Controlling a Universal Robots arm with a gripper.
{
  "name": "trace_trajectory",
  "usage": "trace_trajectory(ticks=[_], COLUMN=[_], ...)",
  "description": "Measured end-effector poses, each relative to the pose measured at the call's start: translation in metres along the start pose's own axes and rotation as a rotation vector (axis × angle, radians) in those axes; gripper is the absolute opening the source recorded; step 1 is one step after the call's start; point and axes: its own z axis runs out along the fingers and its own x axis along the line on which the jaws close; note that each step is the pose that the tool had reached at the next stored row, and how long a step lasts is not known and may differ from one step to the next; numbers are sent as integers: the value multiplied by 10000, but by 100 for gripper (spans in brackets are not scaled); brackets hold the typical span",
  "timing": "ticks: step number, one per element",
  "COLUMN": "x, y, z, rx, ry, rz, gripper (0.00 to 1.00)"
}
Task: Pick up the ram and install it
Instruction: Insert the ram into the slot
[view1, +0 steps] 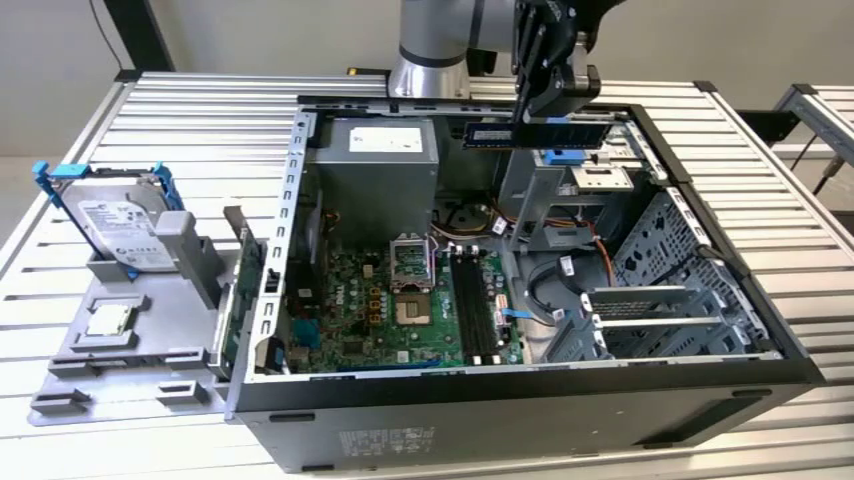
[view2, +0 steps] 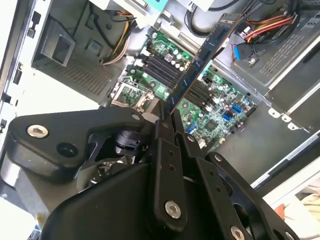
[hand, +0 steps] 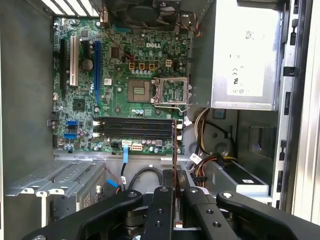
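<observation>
The ram (view1: 541, 133), a thin, long blue-green circuit-board stick with dark chips and a pale sticker whose print is too small to read, hangs level in the air over the rear of the open black tower computer case (view1: 534, 420); it is above the grey metal drive cage (view1: 574, 200) and well clear of the green motherboard (view1: 387, 310). The black gripper (view1: 558, 122) has its fingers closed on the stick's upper edge, pinching it near the middle; in the second wrist view the ram (view2: 202, 55) runs out from between the closed fingers of the gripper (view2: 172, 117); in the first wrist view it shows edge-on as a thin line (hand: 174, 150), in line with one end of the black memory slots (hand: 132, 129). Beside the slots sits the square silver processor socket (hand: 172, 92); the boxy grey power supply (view1: 387, 170) carries a white printed label. To the exterior view's left, outside the case, a grey hard drive with a white label and blue frame (view1: 120, 225) stands upright in a grey plastic holder (view1: 134, 350); a small square silver processor chip (view1: 107, 318) lies flat on it; all of this rests on a slatted aluminium table (view1: 200, 100).
</observation>
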Motion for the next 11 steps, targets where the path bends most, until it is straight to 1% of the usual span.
trace_trajectory(ticks=[8, 11], x=[0, 0], y=[0, -1], z=[0, 0], rx=[2, 16], ry=[1, -5], rz=[33, 461], gripper=[0, 0])
